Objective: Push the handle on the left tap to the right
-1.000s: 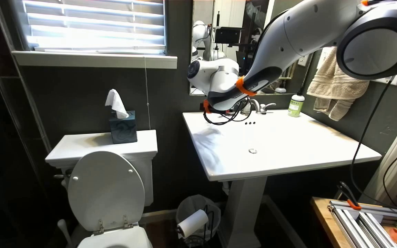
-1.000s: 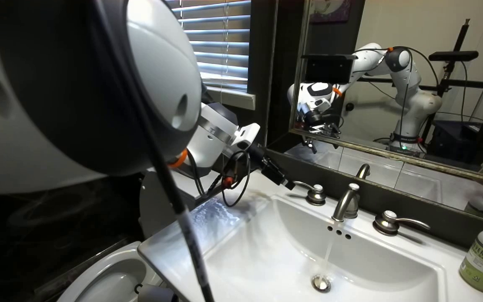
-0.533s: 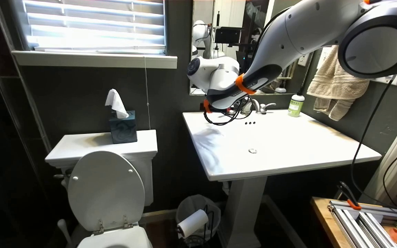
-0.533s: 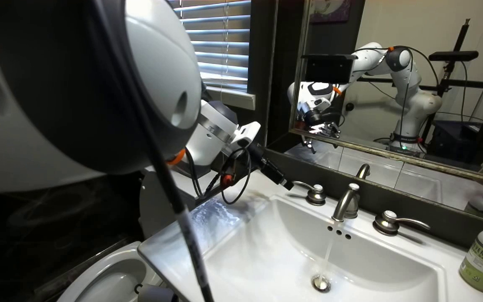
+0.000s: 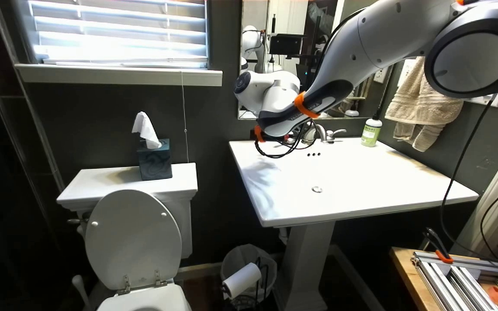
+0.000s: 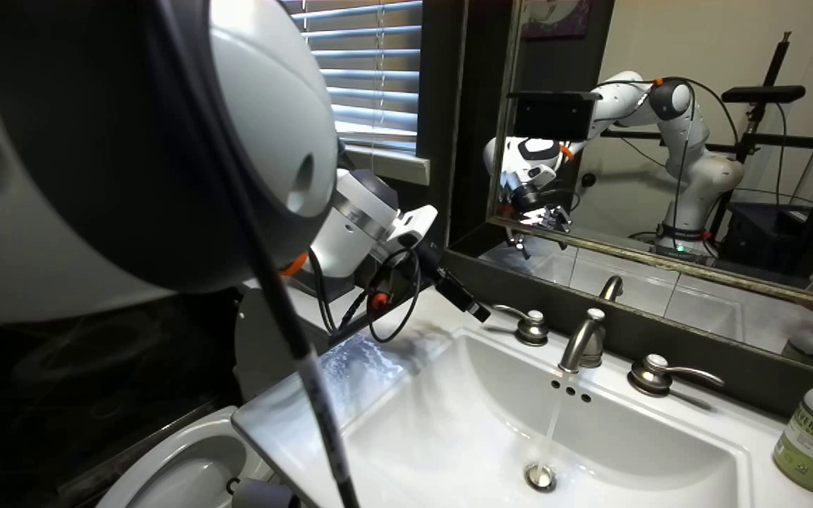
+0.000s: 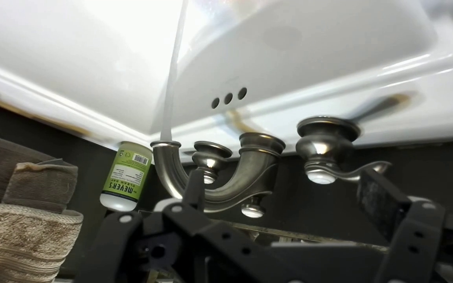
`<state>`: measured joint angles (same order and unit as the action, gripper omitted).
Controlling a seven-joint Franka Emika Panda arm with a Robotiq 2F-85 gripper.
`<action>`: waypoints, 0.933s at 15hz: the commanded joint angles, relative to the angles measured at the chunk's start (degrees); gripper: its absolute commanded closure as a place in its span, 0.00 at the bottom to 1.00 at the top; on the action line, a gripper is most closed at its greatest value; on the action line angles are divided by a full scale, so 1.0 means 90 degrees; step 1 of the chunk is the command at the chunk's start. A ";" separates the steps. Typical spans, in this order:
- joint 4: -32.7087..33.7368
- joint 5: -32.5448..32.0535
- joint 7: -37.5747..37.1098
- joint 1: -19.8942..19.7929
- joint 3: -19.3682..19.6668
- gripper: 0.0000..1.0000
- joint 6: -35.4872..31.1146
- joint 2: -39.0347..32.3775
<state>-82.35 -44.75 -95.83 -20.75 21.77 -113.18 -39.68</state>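
Hardly moved since the earlier frame: my jaws, still near the handle (image 6: 511, 309) in an exterior view. It sits atop the left tap (image 6: 532, 329), long axis reaching from the tap toward my jaws, free end near them. Jaws stand wide apart, holding nothing. In the wrist view one finger (image 7: 382, 202) crosses in front of the handle's outer part; contact cannot be told. Right of the tap stands the spout (image 6: 580, 343), water (image 7: 171, 78) running. Judgement: pushing needs a finger against the handle's side, clear of the spout.
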 commanded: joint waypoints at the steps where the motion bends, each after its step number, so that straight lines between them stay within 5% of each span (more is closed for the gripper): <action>1: 0.0040 0.0078 0.0044 0.0056 0.0087 0.00 -0.0011 -0.0041; 14: -0.0100 0.0040 0.0133 0.0093 0.0058 0.00 -0.0127 0.0072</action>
<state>-82.33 -44.53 -95.67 -20.75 21.79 -113.18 -39.71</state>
